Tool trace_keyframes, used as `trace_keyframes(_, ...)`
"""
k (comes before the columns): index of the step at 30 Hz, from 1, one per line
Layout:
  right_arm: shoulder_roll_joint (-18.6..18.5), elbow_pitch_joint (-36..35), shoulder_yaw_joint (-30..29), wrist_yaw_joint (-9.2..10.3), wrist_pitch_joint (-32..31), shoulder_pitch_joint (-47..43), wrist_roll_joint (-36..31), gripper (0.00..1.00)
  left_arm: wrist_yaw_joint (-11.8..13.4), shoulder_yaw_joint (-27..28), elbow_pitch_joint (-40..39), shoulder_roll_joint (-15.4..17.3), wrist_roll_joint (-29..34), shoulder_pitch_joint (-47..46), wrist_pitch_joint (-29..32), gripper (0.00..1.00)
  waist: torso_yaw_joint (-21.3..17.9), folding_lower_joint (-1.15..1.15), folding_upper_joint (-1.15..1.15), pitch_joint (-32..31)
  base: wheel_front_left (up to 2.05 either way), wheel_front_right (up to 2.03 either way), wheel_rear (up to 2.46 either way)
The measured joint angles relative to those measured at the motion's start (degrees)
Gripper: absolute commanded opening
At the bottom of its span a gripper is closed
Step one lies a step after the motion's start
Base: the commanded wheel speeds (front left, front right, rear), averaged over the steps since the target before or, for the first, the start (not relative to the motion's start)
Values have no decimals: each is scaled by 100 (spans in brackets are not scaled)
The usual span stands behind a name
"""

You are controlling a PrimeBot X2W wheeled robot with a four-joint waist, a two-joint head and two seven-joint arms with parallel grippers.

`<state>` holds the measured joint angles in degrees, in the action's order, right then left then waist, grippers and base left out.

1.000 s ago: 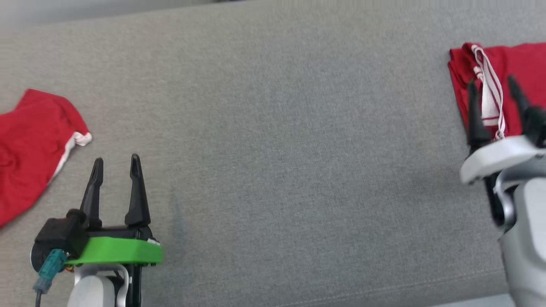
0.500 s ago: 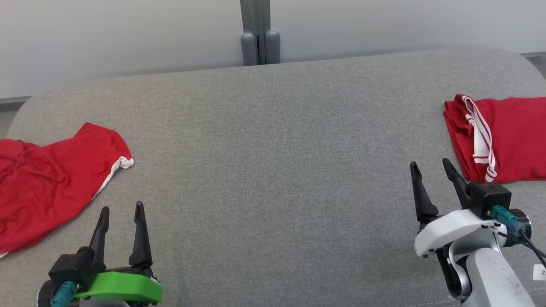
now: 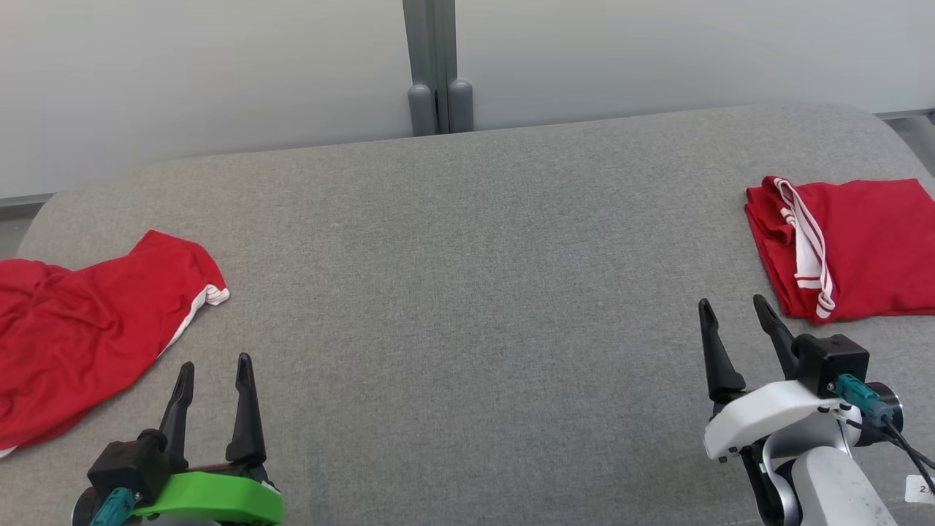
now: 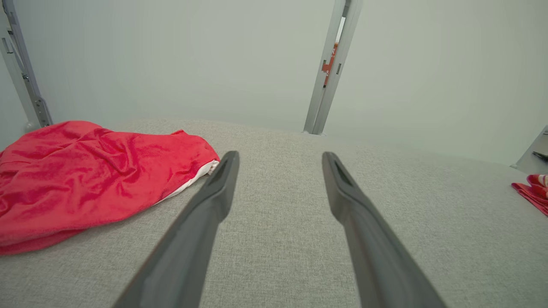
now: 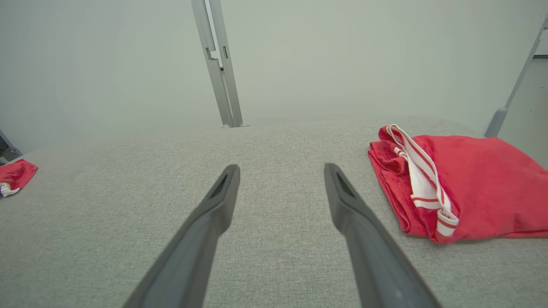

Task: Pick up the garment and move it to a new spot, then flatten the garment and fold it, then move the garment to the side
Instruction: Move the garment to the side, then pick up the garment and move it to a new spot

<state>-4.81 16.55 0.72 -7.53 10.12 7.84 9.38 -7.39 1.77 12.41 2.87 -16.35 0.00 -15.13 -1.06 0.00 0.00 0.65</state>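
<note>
Both your left tool [image 3: 215, 363] and right tool [image 3: 731, 301] are wide open and hold nothing, the folded red garment [image 3: 855, 248] lies by the right one, so picking up is probably your step: reach left for the crumpled red garment [image 3: 88, 329] on the gray tabletop [image 3: 467, 292].
</note>
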Motion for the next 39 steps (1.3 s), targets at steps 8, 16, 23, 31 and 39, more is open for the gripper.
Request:
trace_keyframes(8,-73,-14,48,0,-45,52,-24,100,0,-22,-54,-1,91,-3,0,100,24,0,0,-16,0,0,0)
trace_keyframes(16,-1,0,76,0,-56,58,29,100,0,-20,-68,-3,91,-20,0,100,313,0,0,5,0,0,0)
trace_keyframes(23,19,-34,37,0,-14,43,19,100,1,33,-105,-7,120,-35,1,100,852,0,0,25,0,0,0)
trace_keyframes(31,59,-126,53,0,-4,16,22,100,32,200,-155,-7,121,31,-1,100,1621,0,0,46,0,0,0)
trace_keyframes(39,71,-203,156,0,-91,0,26,100,122,348,-282,-4,-41,234,0,100,2347,0,0,84,0,0,0)
